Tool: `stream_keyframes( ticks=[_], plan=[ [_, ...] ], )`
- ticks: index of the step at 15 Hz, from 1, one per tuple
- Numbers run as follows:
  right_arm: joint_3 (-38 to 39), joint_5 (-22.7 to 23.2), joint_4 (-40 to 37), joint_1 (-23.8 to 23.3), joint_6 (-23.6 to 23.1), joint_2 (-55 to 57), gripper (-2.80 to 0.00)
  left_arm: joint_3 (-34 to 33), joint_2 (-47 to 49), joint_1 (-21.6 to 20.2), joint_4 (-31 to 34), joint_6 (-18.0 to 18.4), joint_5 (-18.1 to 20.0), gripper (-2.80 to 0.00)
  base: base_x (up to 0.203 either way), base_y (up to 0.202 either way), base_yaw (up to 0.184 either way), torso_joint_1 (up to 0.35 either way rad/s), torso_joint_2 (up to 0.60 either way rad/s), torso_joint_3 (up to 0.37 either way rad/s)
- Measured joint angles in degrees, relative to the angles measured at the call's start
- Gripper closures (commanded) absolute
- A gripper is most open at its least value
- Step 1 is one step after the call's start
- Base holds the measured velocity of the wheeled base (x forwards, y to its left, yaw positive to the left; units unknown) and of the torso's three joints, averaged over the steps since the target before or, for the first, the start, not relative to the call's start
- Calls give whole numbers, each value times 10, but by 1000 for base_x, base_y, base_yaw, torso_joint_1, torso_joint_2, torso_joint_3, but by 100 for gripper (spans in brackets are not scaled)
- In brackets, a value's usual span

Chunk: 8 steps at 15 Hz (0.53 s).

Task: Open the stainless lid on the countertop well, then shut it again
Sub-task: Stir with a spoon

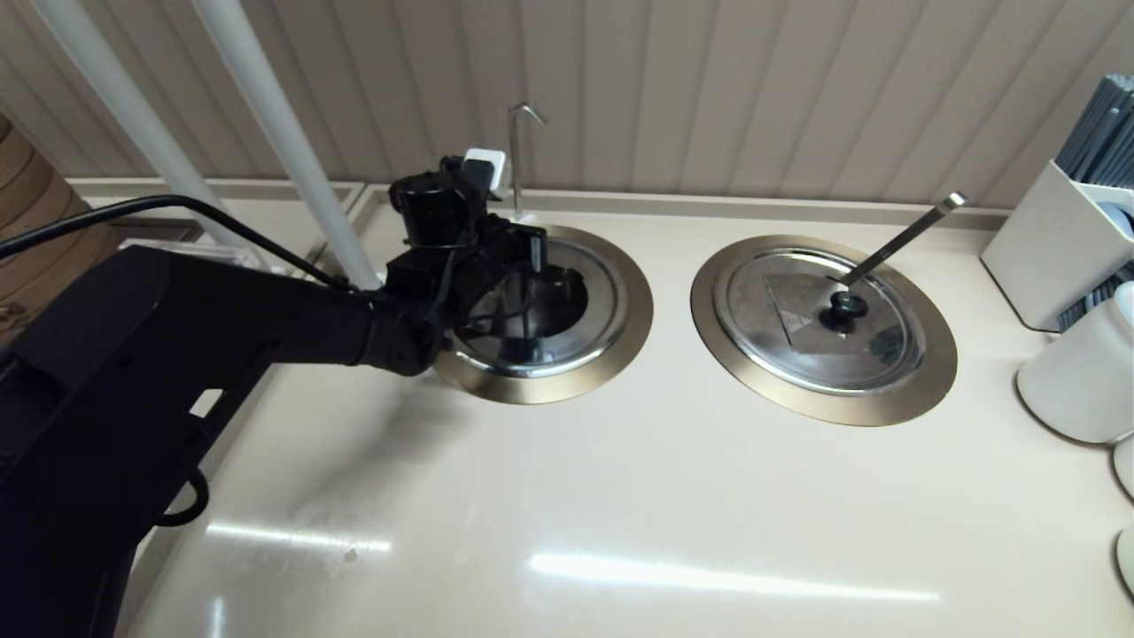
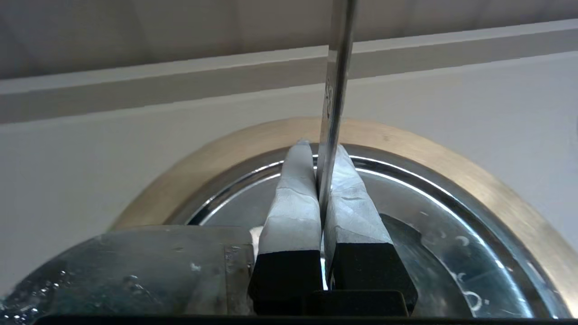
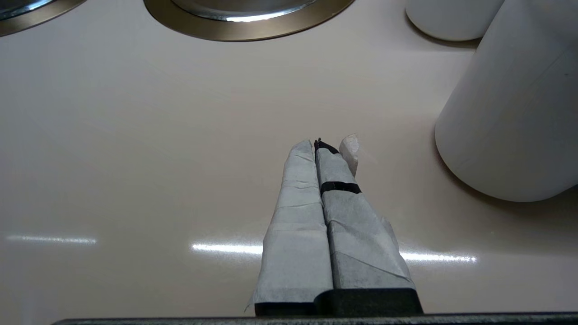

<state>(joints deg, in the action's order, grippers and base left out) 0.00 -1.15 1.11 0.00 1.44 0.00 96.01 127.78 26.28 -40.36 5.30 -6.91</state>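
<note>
1. The desk [image 1: 620,496] fills the lower head view: a glossy cream top with ceiling light streaked across it, backed by a ribbed beige wall panel. White containers crowd the right edge.
2. The left arm reaches in from the lower left of the head view toward the countertop well [image 1: 620,350], left of frame centre, whose brass-toned flange sits sunk into the desk.
3. The stainless lid [image 1: 585,332] is partly open over that well. The wrist hides its knob.
4. The twin lid [image 1: 819,319] at centre right sits shut, its straight square-tipped handle poking out toward the upper right.
5. The left end effector [image 2: 321,189] hangs over the lid with its padded fingers pressed nearly together around the thin hook-tipped ladle handle [image 2: 336,90], which rises between them. I judge the grip has landed on the handle rather than the knob, which would not lift the lid.
6. The right end effector [image 3: 323,151] is parked low over bare desk, fingers closed on nothing.
</note>
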Motion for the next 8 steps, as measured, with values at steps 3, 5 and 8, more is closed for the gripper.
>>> stream_keyframes(
  ticks=[3, 5, 8],
  plan=[
    [0, 0, 0, 0, 0, 0, 0, 35, 29, 1, -71, 13, -37, 0, 0, 0, 0, 0, 0, 0],
    [0, 0, 0, 0, 0, 0, 0, 43, 39, 5, -77, -12, -37, 0, 0, 0, 0, 0, 0, 0],
    [0, 0, 0, 0, 0, 0, 0, 45, 34, 11, -35, -93, -20, 0, 0, 0, 0, 0, 0, 0]
  ],
)
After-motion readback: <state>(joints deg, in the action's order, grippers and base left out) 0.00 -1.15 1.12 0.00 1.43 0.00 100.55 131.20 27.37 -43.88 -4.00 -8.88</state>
